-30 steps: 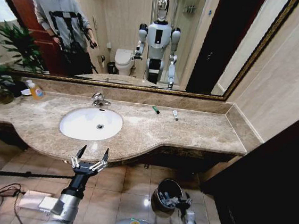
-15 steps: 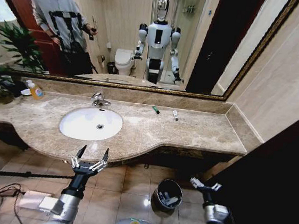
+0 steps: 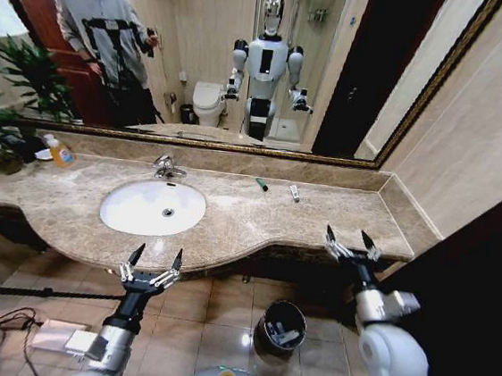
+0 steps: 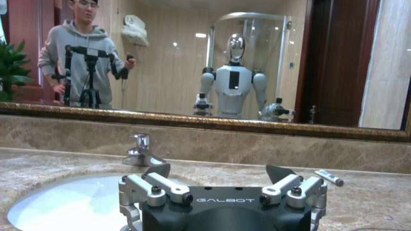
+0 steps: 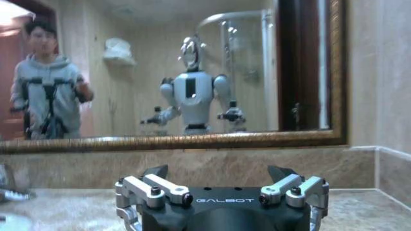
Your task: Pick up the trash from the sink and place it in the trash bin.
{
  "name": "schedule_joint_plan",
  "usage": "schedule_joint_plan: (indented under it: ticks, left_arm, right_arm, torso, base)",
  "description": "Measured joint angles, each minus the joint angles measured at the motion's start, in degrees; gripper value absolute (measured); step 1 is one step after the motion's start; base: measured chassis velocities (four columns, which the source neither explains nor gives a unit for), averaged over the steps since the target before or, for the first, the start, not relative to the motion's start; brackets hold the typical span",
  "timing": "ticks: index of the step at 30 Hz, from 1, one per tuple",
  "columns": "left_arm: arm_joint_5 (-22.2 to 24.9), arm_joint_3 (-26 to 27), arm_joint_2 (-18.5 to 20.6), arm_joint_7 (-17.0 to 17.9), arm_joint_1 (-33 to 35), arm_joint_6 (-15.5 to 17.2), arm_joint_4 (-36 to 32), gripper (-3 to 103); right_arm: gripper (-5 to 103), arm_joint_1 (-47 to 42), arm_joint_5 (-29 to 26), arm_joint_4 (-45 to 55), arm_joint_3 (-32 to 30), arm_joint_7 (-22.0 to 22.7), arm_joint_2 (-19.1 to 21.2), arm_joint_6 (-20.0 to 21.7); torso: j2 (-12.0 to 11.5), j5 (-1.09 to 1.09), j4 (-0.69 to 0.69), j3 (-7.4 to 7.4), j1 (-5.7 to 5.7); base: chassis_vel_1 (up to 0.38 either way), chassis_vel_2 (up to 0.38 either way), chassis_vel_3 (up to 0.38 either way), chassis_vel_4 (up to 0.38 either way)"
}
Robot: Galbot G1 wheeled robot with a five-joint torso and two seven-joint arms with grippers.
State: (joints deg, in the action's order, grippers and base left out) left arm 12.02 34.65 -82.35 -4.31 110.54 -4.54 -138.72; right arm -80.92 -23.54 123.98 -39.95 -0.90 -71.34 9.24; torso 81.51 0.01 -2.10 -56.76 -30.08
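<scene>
On the countertop, a green stick (image 3: 261, 185) and small white tube (image 3: 294, 193) lay at eleven o'clock from the nearer, wide-open, empty right gripper (image 3: 349, 242), both angled diagonally.

The right hand (image 3: 351, 241) hangs with its fingers spread at the near right edge of the tabletop (image 3: 337, 220), above and right of the trash bin (image 3: 282, 326) on the floor, which holds white items. The left hand (image 3: 155, 260), also spread, sits at the near edge below the sink (image 3: 153, 207). A green stick (image 3: 261, 185) and a white tube (image 3: 294, 193) lie far behind, near the mirror.
</scene>
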Motion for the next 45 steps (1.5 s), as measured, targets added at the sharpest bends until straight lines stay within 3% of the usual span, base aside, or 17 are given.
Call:
schedule_joint_plan:
  ticks: [6, 11, 16, 22, 24, 28, 45]
  left_arm:
    - [0.0, 0.0, 0.0, 0.0, -0.01, 0.0, 0.0, 100]
    - [0.0, 0.0, 0.0, 0.0, 0.0, 0.0, 0.0, 100]
    - [0.0, 0.0, 0.0, 0.0, 0.0, 0.0, 0.0, 100]
    - [0.0, 0.0, 0.0, 0.0, 0.0, 0.0, 0.0, 100]
    - [0.0, 0.0, 0.0, 0.0, 0.0, 0.0, 0.0, 100]
    - [0.0, 0.0, 0.0, 0.0, 0.0, 0.0, 0.0, 100]
    - [0.0, 0.0, 0.0, -0.01, 0.0, 0.0, 0.0, 100]
  right_arm:
    - [100, 12.93, -1.13, -10.96, 5.65, -0.04, 4.26, 0.51]
    - [100, 21.68, -0.16, -18.64, 10.2, 1.55, 4.56, 3.38]
    - [100, 30.33, 2.72, -28.62, 14.38, 2.16, 2.11, 5.67]
    - [100, 40.35, 5.54, -41.61, 18.1, -0.81, -1.85, 1.43]
    - [100, 41.31, 5.68, -43.01, 18.44, -0.8, -2.34, 1.19]
    - [100, 43.93, 9.1, -49.51, 18.11, -0.89, -3.87, -3.28]
    - [100, 45.52, 8.76, -56.42, 18.33, 0.7, -6.52, -2.81]
  torso:
    - [0.0, 0.0, 0.0, 0.0, 0.0]
    - [0.0, -0.02, -0.02, -0.01, -0.01]
    - [0.0, 0.0, 0.0, -0.01, -0.01]
    - [-0.01, -0.02, -0.01, 0.0, -0.01]
    - [0.0, -0.02, -0.01, 0.0, -0.01]
    - [-0.01, 0.0, -0.02, 0.0, -0.01]
    - [0.0, -0.01, 0.0, 0.01, 0.01]
  base:
    - [0.0, 0.0, 0.0, 0.0]
    - [0.0, 0.0, 0.0, 0.0]
    - [0.0, 0.0, 0.0, 0.0]
    - [0.0, 0.0, 0.0, 0.0]
    - [0.0, 0.0, 0.0, 0.0]
    - [0.0, 0.0, 0.0, 0.0]
    - [0.0, 0.0, 0.0, 0.0]
